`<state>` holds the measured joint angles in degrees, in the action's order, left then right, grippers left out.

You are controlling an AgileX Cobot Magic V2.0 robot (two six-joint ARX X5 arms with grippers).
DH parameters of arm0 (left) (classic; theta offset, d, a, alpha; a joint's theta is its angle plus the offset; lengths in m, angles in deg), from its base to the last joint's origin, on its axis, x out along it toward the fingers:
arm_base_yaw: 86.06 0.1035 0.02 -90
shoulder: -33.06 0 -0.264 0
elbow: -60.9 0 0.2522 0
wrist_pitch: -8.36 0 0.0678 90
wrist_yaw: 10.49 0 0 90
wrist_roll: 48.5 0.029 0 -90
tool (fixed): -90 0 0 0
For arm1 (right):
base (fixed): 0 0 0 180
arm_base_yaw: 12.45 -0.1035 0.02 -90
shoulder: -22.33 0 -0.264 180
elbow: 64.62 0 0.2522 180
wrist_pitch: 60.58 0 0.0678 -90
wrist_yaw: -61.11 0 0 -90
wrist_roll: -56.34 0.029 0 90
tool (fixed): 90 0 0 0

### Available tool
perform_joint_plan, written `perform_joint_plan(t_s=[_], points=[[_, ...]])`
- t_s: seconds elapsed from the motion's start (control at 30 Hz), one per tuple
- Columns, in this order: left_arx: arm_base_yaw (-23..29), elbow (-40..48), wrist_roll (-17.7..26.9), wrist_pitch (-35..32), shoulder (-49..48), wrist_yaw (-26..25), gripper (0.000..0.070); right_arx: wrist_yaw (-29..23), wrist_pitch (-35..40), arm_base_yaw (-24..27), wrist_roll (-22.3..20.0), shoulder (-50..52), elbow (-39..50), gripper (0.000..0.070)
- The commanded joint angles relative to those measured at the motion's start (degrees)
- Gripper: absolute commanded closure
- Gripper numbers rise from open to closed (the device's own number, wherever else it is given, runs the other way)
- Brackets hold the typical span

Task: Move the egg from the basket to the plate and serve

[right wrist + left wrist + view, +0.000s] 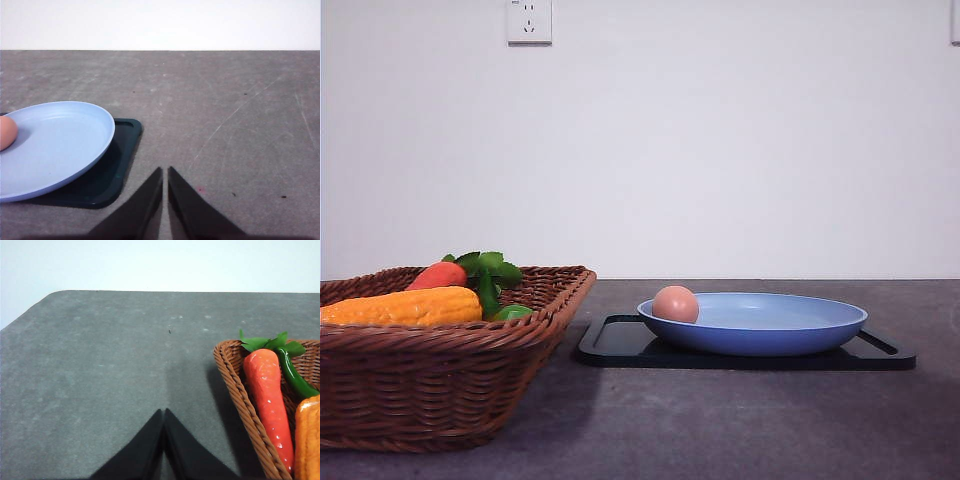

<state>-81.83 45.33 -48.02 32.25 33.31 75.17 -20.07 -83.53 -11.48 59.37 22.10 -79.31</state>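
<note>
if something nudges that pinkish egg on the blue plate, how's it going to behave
The small smooth pinkish-brown egg is rounded, so it would probably roll. It sits near the raised rim of the shallow light blue plate, which may check it. Its smooth surface looks slippery to grip.

On my right wrist feed I have the right gripper [165,172] over bare grey table [225,100], its 2 black fingers [192,210] brought together with just a thin slit between the tips and nothing between them. Off to one side sits the light blue plate [60,150], resting on a black tray [117,165] whose rounded corner pokes out beyond the plate's rim. The egg [7,132] lies inside the plate at the frame edge, partly cut off. A pale wall [160,22] runs behind the table's far edge.
</note>
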Motion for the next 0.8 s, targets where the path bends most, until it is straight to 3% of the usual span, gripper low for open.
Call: perform_joint_plan(t_s=[0.0, 0.77], points=[[0.1, 1.4, -0.1, 0.7, -0.1, 0.1, 0.0700, 0.0, 0.2, 0.0, 0.6, 0.0, 0.3, 0.0700], [0.1, 1.4, -0.1, 0.7, -0.1, 0.1, 0.0700, 0.0, 0.2, 0.0, 0.6, 0.0, 0.3, 0.0700]])
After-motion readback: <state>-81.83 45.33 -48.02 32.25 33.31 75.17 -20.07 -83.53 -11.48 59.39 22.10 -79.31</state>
